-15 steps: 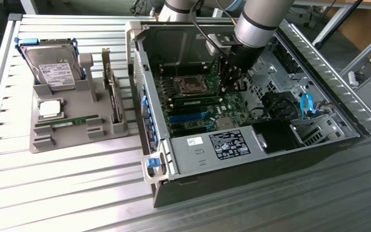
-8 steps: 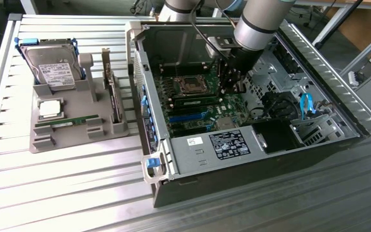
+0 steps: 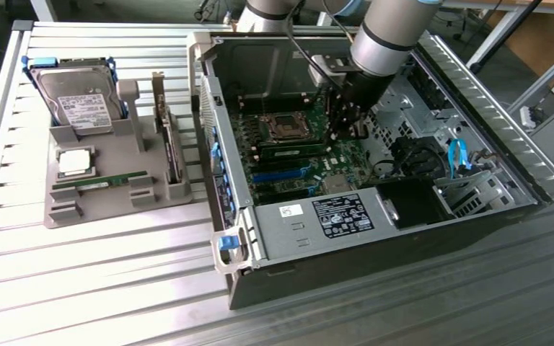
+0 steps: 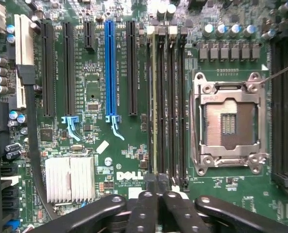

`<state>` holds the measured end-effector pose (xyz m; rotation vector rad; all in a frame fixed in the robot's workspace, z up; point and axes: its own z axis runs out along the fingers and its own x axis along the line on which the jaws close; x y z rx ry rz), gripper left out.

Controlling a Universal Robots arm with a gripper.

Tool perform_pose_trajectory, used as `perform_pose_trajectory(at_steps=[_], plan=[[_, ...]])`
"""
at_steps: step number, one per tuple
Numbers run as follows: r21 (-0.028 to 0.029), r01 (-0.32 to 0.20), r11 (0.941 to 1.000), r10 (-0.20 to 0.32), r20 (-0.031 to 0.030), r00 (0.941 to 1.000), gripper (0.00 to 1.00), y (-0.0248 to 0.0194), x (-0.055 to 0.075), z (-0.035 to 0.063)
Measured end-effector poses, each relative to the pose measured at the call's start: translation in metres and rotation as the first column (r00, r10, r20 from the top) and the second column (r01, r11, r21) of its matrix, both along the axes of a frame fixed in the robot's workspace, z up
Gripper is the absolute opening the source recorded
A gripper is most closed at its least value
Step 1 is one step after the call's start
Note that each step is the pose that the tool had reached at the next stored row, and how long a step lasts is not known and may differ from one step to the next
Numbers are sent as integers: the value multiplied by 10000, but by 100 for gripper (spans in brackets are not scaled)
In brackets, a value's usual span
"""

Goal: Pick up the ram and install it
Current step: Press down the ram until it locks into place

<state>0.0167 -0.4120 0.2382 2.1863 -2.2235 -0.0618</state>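
- On the slatted surface (image 3: 113, 288), at the exterior view's left, a grey holder tray (image 3: 113, 205) carries a hard drive (image 3: 77, 101), a square processor (image 3: 75, 162) and a spare green memory stick (image 3: 99, 182).
- Centre frame, the open computer case (image 3: 374, 238) shows its motherboard (image 3: 296, 162).
- The ram (image 3: 294, 152) lies in a slot below the empty processor socket (image 3: 282, 127); in the wrist view it stands edge-on in the slot bank (image 4: 156, 97).
- The end effector (image 4: 155, 196) hangs just above the stick's end, fingers pinched together, gripping nothing visible.
- The ram looks light, stiff and thin, and probably fragile: best held by its bare long edges, away from the chips.
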Motion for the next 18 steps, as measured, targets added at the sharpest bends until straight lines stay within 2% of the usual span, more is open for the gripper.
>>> perform_pose_trajectory(at_steps=[2,6,7,18], plan=[[6,-1,10000,1,-3,10000,9,-1,1,129],[6,-1,10000,1,-3,10000,9,-1,-44,150],[7,-1,10000,1,-2,10000,9,-1,-139,150],[7,-1,10000,1,-1,10000,9,-1,-689,139]])
